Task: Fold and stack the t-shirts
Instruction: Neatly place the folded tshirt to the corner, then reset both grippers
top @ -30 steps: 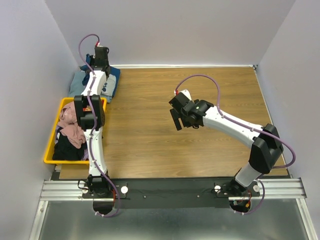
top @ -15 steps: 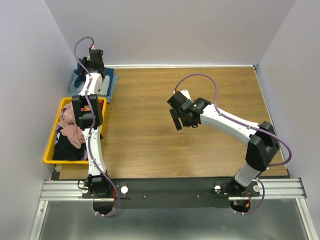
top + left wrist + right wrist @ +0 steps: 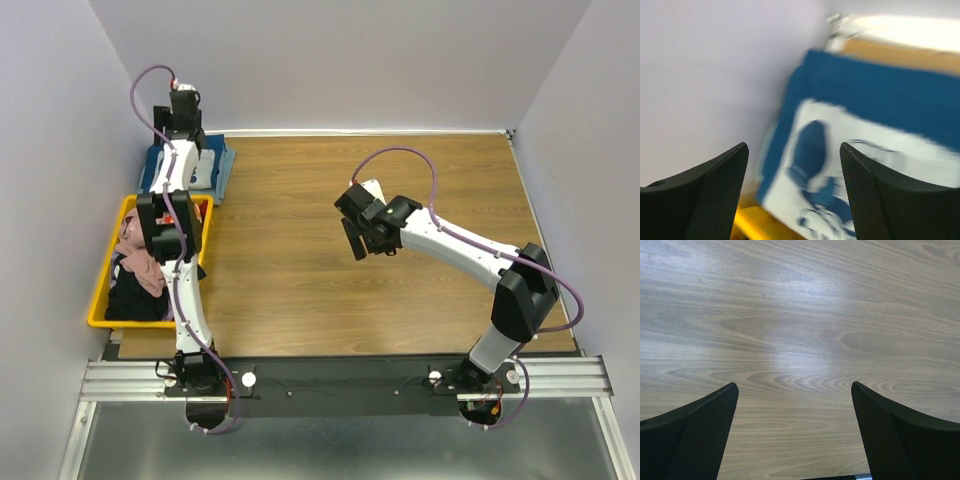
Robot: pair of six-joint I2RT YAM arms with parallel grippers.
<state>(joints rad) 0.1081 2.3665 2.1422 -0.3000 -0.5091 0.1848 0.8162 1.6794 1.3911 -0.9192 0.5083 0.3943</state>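
Left gripper (image 3: 793, 146) spread above navy t-shirt (image 3: 880, 90).

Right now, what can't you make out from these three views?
Top view: folded stack in the far left corner, mostly covered by the left arm; shirt count unknowable.
Top view: yellow bin, partly under the same arm; pink shirt and black shirt crumpled, number unclear.
Left wrist view: navy shirt print smeared by motion blur, cut off by frame edges.
Right wrist view: only bare table; no shirts.
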